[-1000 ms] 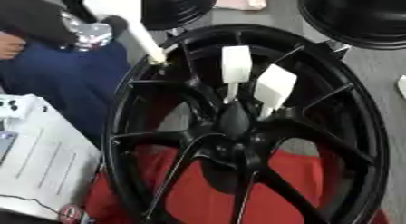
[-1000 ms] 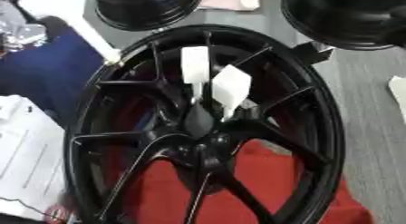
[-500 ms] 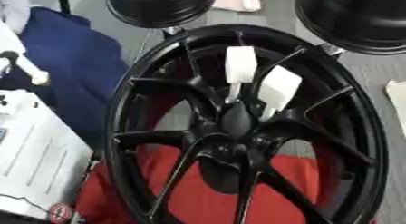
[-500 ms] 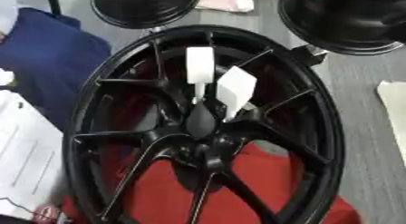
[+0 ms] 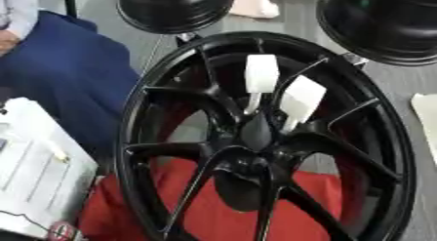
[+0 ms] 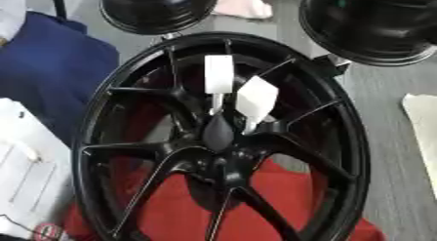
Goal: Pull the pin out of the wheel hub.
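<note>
At the centre of the black multi-spoke alloy wheel hub (image 5: 256, 152), two white flat-headed pins (image 5: 260, 74) stand side by side, seemingly seated. Neither robot hand shows, so their fingers can't be judged. Red cloth (image 5: 213, 210) lies beneath the wheel.

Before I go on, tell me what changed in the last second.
The left hand that reached over the upper left of the wheel rim drew back leftward and is out of view now. It held a white block-headed pin. The left white pin and the right white pin stay in the wheel hub, over the red cloth.
</note>
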